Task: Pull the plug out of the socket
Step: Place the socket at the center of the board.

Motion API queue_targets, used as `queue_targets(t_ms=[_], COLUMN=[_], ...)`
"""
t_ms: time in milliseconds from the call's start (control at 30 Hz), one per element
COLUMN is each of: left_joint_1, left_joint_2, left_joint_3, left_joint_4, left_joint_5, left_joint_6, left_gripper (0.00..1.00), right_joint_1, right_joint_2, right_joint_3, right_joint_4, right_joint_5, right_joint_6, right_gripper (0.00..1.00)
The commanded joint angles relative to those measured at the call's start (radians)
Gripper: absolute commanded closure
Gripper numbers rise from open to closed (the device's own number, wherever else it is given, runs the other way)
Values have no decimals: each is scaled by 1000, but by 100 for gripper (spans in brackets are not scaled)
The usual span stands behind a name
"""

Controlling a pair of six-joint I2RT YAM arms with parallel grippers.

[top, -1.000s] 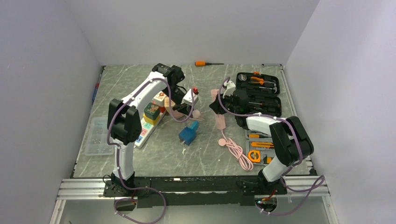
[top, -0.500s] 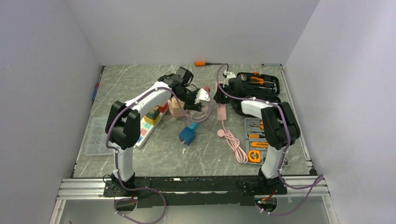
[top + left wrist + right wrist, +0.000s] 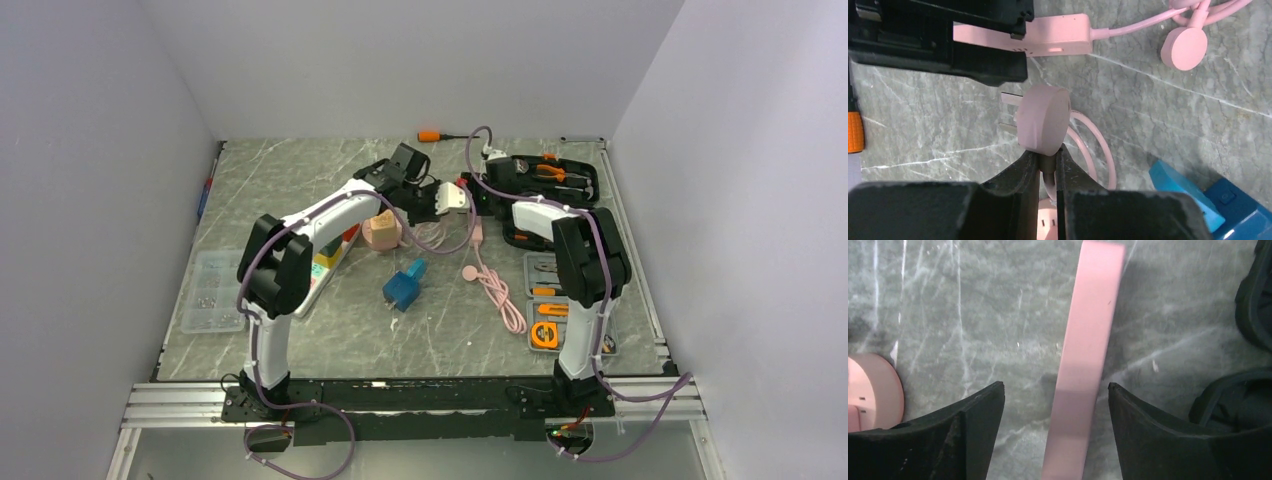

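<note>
Above worktop (image 3: 1173,125), clear of socket (image 3: 1058,35): plug (image 3: 1043,119), pins bare, pinched at its neck by left hand (image 3: 1048,162). Judged light, hard-shelled, slippery; neck the surest hold. Right hand (image 3: 1053,390) wide, astride socket.

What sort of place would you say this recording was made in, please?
Probably a robotics lab test cell: plain white partition walls box in a grey marble-patterned tabletop, an aluminium mounting rail runs along its near edge, and an open black tool case lies on it.
</note>
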Motion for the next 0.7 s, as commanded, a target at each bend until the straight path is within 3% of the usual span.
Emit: queue_targets(t_ms=[0,67,133,200,233,300,500,667], left_joint_1=[-26,-28,-29,-30,-30,-29,-15,29], left_joint_2=[51,68,79,81,83,75,4,-107], left_joint_3=[42,81,122,160,183,226,331,265], left_joint_4=[-4,-22,-48,-86,-113,-166,-377,-499], left_joint_5=[-103,-101,-107,-107,-108,-112,-187,-232], left_joint_6=[-45,-81,-107,-123,-131,-155,-227,-260], left_gripper=[82,68,43,7,1,1,1,1], right_joint_1=[1,1,1,1,1,1,7,54], right_joint_2=[-98,-142,-181,-224,-245,-289,-439,-607], right_joint_3=[-58,-78,-90,-102,-112,-133,-214,-259], right_joint_4=[17,29,30,31,34,39,24,-40], right_joint_5=[22,34,55,69,90,117,224,333], right_joint_6=[51,55,57,61,62,67,77,54], right_gripper=[19,17,16,12,11,1,0,0])
